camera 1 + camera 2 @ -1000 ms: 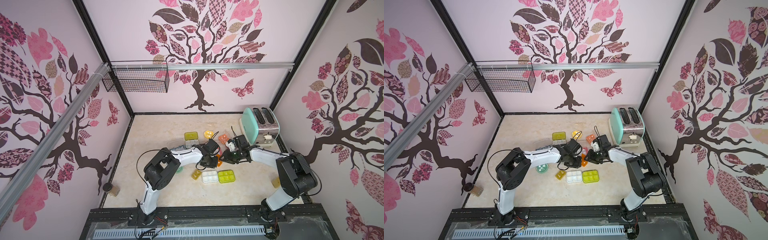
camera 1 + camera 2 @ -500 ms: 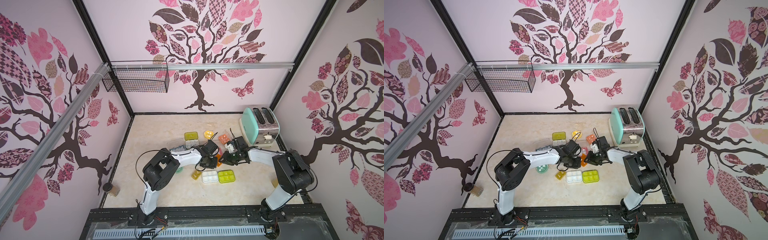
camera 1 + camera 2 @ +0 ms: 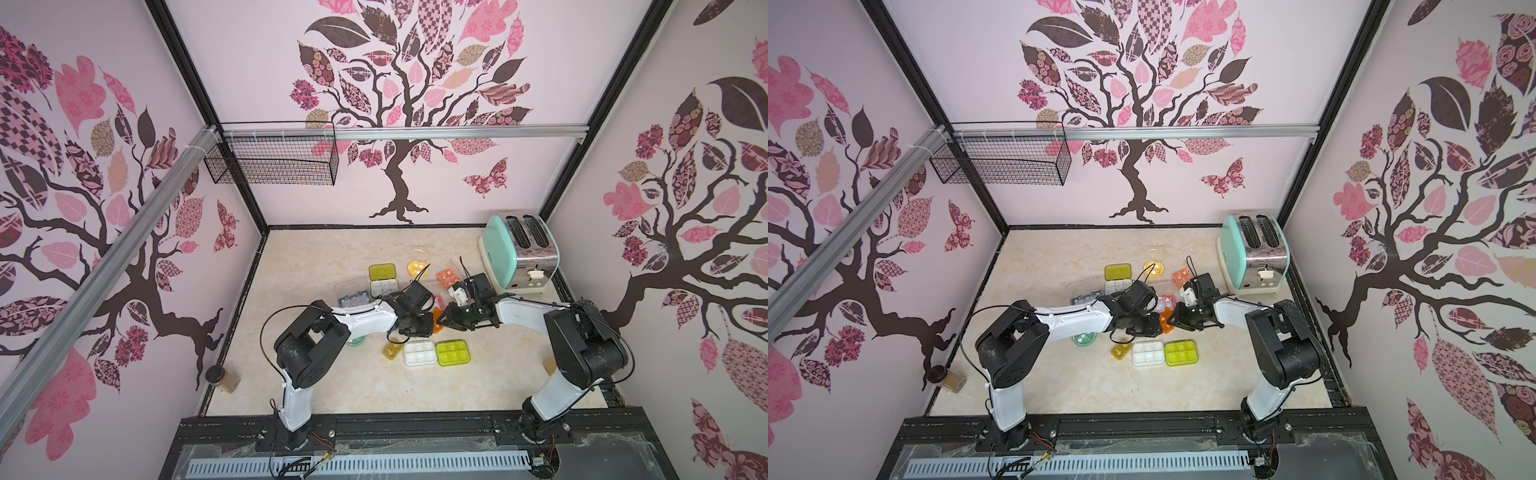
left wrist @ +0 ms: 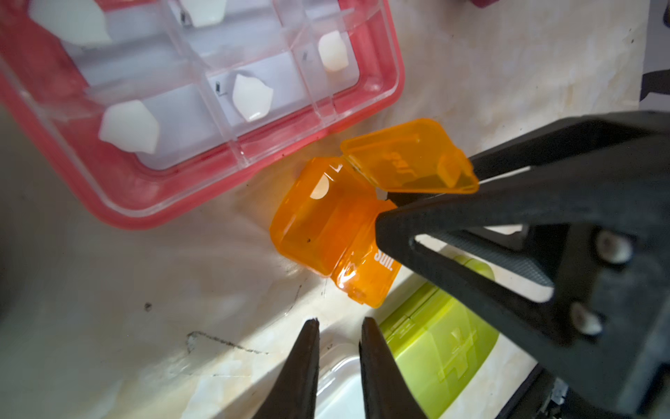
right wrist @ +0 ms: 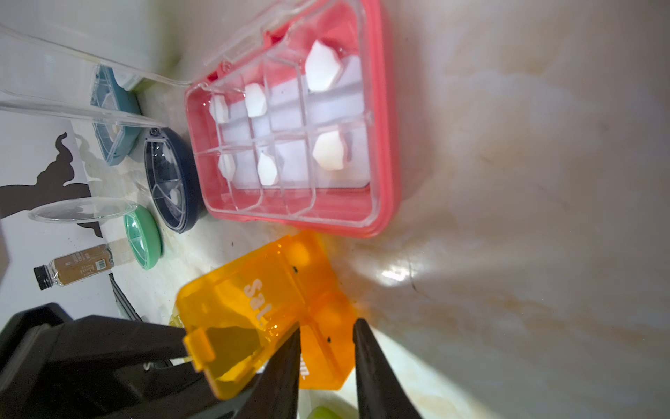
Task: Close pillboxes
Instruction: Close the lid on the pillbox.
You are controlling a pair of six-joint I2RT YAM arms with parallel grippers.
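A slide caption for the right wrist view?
Right gripper straddling an orange pillbox, lid raised, beside a pink pillbox.

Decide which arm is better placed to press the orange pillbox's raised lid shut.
Probably the left. The right end effector straddles the orange pillbox, a fingertip under the raised lid, so it can steady the base. The left end effector is free, jaws nearly together, aimed at it.

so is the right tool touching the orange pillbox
Touching. The left wrist view shows a fingertip of the right tool pressed against the body of the orange pillbox, just under its raised lid.
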